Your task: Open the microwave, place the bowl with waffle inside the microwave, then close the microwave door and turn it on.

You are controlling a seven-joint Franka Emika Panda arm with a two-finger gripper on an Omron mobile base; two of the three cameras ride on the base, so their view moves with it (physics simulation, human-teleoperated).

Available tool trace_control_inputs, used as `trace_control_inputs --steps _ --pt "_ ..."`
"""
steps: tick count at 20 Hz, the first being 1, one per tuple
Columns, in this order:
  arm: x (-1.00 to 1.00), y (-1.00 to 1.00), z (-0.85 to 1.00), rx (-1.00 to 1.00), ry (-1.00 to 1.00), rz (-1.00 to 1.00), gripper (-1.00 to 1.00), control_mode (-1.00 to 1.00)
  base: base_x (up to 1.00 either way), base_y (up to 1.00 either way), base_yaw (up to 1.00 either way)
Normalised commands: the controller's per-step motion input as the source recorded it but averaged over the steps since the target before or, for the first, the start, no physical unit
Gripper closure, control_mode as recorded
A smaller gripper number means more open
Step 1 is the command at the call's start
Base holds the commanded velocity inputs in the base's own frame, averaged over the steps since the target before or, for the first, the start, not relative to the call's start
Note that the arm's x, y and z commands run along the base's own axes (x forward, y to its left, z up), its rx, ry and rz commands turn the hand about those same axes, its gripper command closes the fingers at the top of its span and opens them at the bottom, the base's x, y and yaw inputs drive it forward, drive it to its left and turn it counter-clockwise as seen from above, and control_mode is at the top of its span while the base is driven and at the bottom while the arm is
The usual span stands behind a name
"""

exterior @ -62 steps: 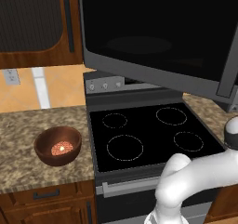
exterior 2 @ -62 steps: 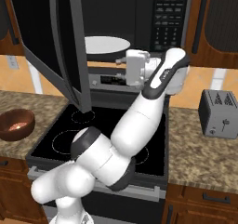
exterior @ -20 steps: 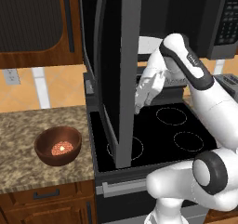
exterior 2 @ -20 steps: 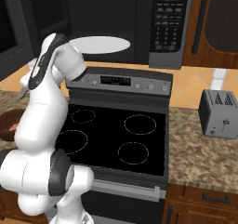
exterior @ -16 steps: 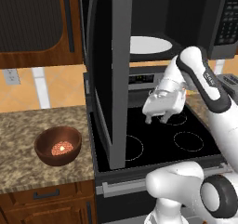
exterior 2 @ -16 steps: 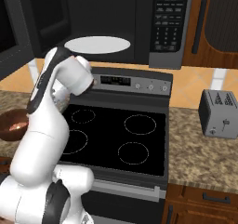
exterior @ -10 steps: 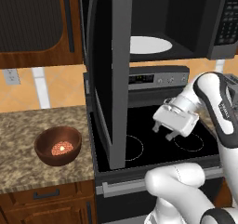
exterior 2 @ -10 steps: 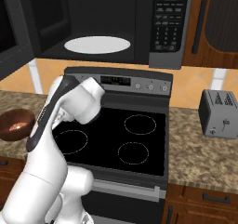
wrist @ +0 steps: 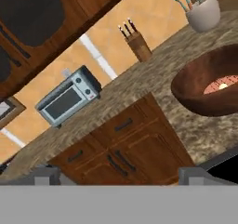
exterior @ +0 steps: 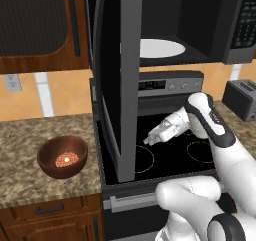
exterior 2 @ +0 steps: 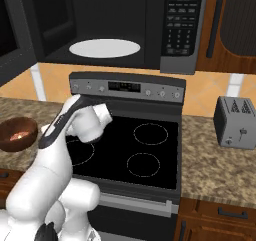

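Note:
The microwave (exterior 2: 115, 20) hangs above the stove, its white plate (exterior: 160, 48) showing inside. The microwave door (exterior: 120, 80) stands swung wide out, edge-on, over the stove's left side. Left of it, on the speckled counter, sits the dark red-brown bowl (exterior: 62, 156) with the orange waffle (exterior: 66, 160) in its bottom. My gripper (exterior: 149, 140) hovers low over the stove, just right of the door, pointing left toward the bowl. In the hand view the bowl (wrist: 209, 86) and waffle (wrist: 221, 85) lie at the right. My gripper (wrist: 121, 176) is open and holds nothing.
The black stove top (exterior: 175, 152) lies under my arm. A grey toaster (exterior 2: 235, 122) stands on the right counter. Beyond the bowl the hand view shows a toaster oven (wrist: 67, 96), a knife block (wrist: 137, 44), a utensil pot (wrist: 200, 9) and wooden cabinet fronts (wrist: 121, 148).
My arm has swung down from in front of the microwave opening to low over the stove, the hand turning left toward the bowl. The door has swung from partly open to wide open; the bowl has not moved.

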Motion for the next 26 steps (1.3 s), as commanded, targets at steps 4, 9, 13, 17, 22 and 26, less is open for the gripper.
trace_control_inputs --steps 4,9,13,17,22,26 --pt "0.75 0.33 0.00 0.09 0.87 -0.36 -1.00 -1.00 0.00 0.00 0.00" --pt "0.15 0.13 -0.06 -0.15 0.72 -0.62 -1.00 -1.00 0.00 0.00 0.00" --pt "0.04 0.27 -0.16 -0.51 0.55 -0.53 -1.00 -1.00 0.00 0.00 0.00" --pt "0.31 0.83 0.00 -0.67 0.51 -0.24 -1.00 -1.00 0.00 0.00 0.00" --pt "0.65 0.80 0.00 -0.59 0.47 -0.03 -1.00 -1.00 0.00 0.00 0.00" --pt "0.73 0.51 -0.07 -0.27 0.26 -0.01 -1.00 -1.00 0.00 0.00 0.00"
